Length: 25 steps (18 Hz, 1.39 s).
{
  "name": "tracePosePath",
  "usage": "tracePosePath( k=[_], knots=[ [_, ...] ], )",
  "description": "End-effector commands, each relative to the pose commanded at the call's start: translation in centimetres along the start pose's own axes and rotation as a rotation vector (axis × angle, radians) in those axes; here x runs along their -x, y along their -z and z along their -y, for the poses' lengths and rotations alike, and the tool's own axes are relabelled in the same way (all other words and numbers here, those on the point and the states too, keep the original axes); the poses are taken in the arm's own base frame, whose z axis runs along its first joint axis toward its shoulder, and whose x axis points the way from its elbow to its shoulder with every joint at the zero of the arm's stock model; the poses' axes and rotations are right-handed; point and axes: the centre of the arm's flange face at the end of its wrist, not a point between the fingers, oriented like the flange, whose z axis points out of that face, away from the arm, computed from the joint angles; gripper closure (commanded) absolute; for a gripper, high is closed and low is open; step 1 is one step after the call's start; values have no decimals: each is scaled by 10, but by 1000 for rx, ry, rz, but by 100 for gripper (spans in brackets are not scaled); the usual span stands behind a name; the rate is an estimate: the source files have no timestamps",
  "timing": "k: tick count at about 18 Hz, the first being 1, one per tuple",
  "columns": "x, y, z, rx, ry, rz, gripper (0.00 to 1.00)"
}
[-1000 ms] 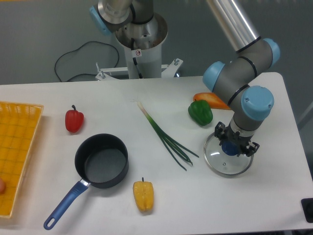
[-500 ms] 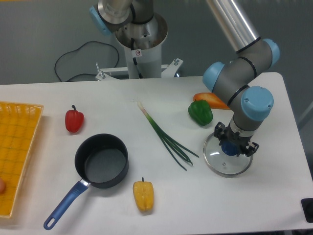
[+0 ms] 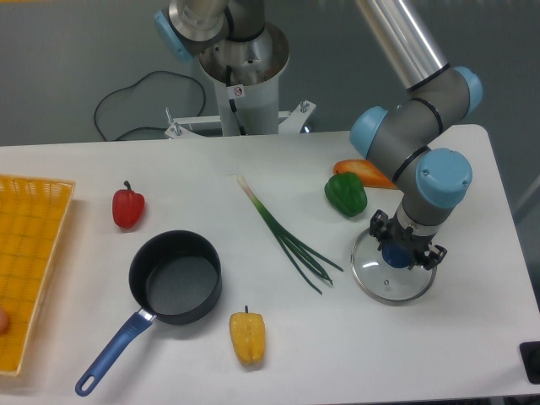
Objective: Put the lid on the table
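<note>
Glass round lid (image 3: 384, 281) lies on smooth table (image 3: 354, 346).

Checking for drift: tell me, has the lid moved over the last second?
No. The lid keeps the same gap from the green pepper and onion tips.

The claw (image 3: 406, 251) covers the lid's (image 3: 390, 277) blue knob, so whether its jaws grip it cannot be told. The yellow mesh basket (image 3: 29, 253) is cut off at the left edge. The orange carrot (image 3: 364, 173) lies partly hidden behind the arm and the green pepper (image 3: 346, 194).
</note>
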Motion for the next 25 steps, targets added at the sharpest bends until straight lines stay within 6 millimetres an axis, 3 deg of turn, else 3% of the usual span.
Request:
tracePosePath(
  k=[22, 25],
  knots=[
    [-4, -1, 1, 1, -3, -3, 21],
    [-5, 6, 5, 0, -11, 11, 9]
  ],
)
